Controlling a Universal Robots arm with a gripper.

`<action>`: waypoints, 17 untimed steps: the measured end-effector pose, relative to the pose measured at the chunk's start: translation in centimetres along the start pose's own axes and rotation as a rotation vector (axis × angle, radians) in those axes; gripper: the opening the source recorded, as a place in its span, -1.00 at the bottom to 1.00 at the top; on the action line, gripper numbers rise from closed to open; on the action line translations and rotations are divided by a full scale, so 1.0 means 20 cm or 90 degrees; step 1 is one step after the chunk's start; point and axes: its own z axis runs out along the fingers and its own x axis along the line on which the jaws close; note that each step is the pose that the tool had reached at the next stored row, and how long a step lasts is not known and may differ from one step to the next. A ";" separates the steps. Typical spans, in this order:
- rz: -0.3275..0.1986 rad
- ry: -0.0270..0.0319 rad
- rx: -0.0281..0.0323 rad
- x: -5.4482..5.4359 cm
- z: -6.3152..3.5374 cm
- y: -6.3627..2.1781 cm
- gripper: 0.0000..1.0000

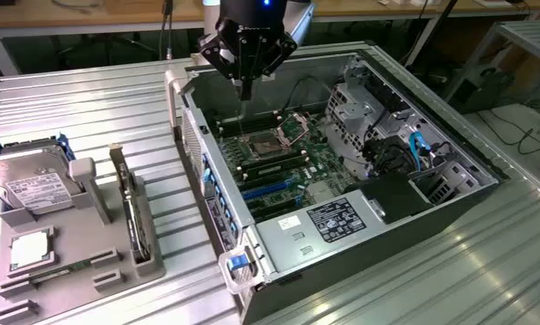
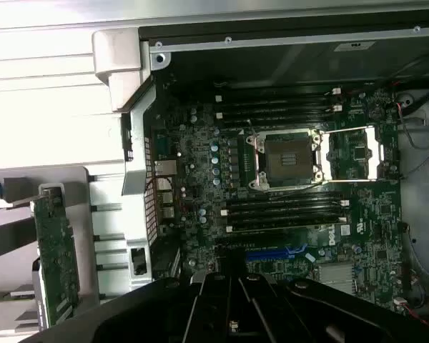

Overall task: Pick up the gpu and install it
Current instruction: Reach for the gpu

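gpu [image 1: 131,206] on edge in grey fixture [image 1: 72,237], likely upright for grasping | computer case [image 1: 207,169] on its side, motherboard [image 1: 279,162] exposed | gripper [image 1: 243,93] over case's far end, fingers pressed together, empty

Ribbed metal tabletop [image 1: 99,108] catching glare, wooden workbench [image 1: 116,17] along twelve o'clock, metal rack [image 1: 534,34] up at two o'clock

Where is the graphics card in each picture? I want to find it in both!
Exterior view: the gpu stands on edge in the gray holder, on that view's left, beside the computer case.
Wrist view: the gpu sits in that holder, outside the case.
Shared landmark: the empty processor socket.
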 end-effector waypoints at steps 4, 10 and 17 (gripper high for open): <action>0.000 0.0000 -0.0001 0.01 0.000 -0.002 -0.79; -0.005 0.0002 -0.0001 0.04 -0.001 -0.005 -0.79; -0.009 0.0004 -0.0002 0.10 -0.003 -0.010 -0.79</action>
